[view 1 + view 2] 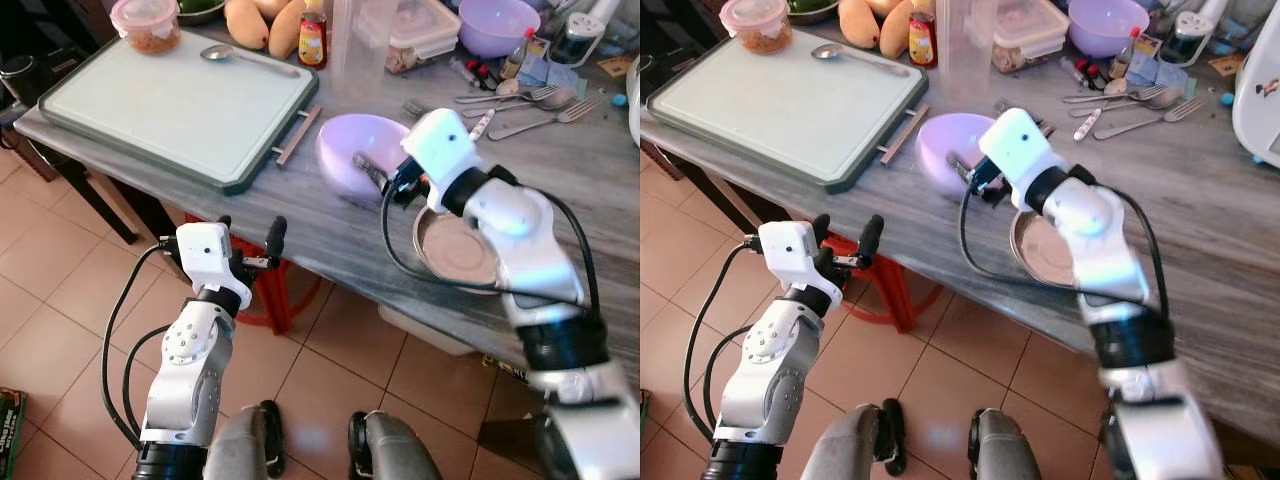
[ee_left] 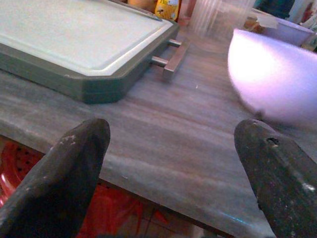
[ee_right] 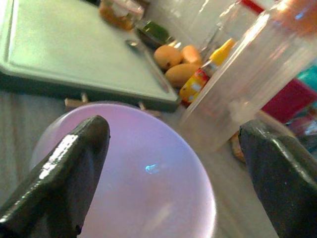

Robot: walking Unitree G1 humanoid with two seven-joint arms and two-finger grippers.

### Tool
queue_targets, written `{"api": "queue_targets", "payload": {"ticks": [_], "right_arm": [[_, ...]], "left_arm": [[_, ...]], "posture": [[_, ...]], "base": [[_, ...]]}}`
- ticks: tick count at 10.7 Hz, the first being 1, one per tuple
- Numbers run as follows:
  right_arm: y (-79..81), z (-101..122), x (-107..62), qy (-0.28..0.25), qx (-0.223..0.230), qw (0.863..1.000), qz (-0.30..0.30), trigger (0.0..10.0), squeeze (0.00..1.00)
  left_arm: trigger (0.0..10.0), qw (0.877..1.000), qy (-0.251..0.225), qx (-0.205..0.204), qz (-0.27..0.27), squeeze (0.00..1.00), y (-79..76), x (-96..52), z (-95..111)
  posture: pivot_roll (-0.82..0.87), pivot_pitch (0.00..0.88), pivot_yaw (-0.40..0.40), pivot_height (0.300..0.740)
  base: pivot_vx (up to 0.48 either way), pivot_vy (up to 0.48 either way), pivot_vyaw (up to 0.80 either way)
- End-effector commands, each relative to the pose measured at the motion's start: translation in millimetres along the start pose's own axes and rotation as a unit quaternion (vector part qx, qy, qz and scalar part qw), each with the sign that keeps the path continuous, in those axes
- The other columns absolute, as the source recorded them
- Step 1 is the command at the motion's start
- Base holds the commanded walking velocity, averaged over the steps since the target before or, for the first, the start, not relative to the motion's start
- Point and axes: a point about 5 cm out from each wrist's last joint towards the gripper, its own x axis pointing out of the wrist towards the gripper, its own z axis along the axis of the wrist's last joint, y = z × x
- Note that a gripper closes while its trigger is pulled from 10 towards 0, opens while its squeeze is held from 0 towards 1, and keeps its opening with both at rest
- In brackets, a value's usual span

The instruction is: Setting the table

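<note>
The right tool (image 1: 372,172) hangs over the lilac bowl (image 1: 355,150) on the bench (image 1: 330,235), fingers apart — lower squarely, pinch the rim. Left tool (image 1: 250,235) idles, apart — keep clear.

No text can be read anywhere; the label on the small sauce bottle (image 1: 312,36) near the tray (image 1: 150,110) is too blurred.

Lilac bowl (image 1: 362,150) glossy plastic. Desk (image 1: 330,230) grey wood-grain, matt. Green tray (image 1: 180,110) matt plastic. Round dish (image 1: 455,248) dull metal. Forks (image 1: 530,110) shiny metal. Tumbler (image 3: 242,79) clear plastic.
</note>
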Motion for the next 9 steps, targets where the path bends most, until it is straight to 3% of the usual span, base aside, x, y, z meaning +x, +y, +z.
{"api": "queue_targets", "payload": {"ticks": [1, 3, 4, 5, 7, 9], "right_arm": [[1.0, 2, -4.2, -0.008, -0.003, 1.000, -0.019, 10.0, 0.33], [8.0, 1, -8.9, -0.013, 0.026, 0.999, -0.046, 10.0, 0.10], [-0.1, -3, -15.5, 0.002, 0.040, 0.993, -0.112, 10.0, 0.00], [-11.2, -10, -32.1, 0.028, 0.025, 0.979, -0.199, 10.0, 0.00], [-15.1, -22, -59.9, 0.065, -0.002, 0.959, -0.276, 10.0, 0.00], [-5.8, -41, -76.1, 0.132, 0.035, 0.943, -0.304, 10.0, 0.00]], "left_arm": [[10.0, 1.000, 0.006, 0.002, -0.004, 0.00, 0.6, -0.9, -2], [10.0, 1.000, 0.008, 0.004, -0.007, 0.00, 1.0, -0.2, -2], [10.0, 1.000, 0.006, 0.005, -0.007, 0.00, 1.2, 0.2, -2], [10.0, 1.000, 0.005, 0.005, -0.001, 0.00, 3.0, -1.1, -1], [10.0, 1.000, 0.008, 0.004, 0.001, 0.00, 3.7, -4.8, -3], [10.0, 1.000, 0.012, 0.003, -0.004, 0.00, 3.0, -4.4, -3]], "posture": [[-0.06, 0.171, 0.022, 0.740], [-0.06, 0.168, 0.022, 0.740], [-0.06, 0.167, 0.018, 0.740], [-0.05, 0.171, 0.013, 0.740], [-0.06, 0.180, 0.018, 0.740], [-0.07, 0.191, 0.026, 0.740]], "base": [[0.000, 0.000, 0.00], [0.000, 0.000, 0.00], [0.000, 0.000, 0.00], [0.000, 0.000, 0.00], [0.000, 0.000, 0.00], [0.000, 0.000, 0.00]]}}
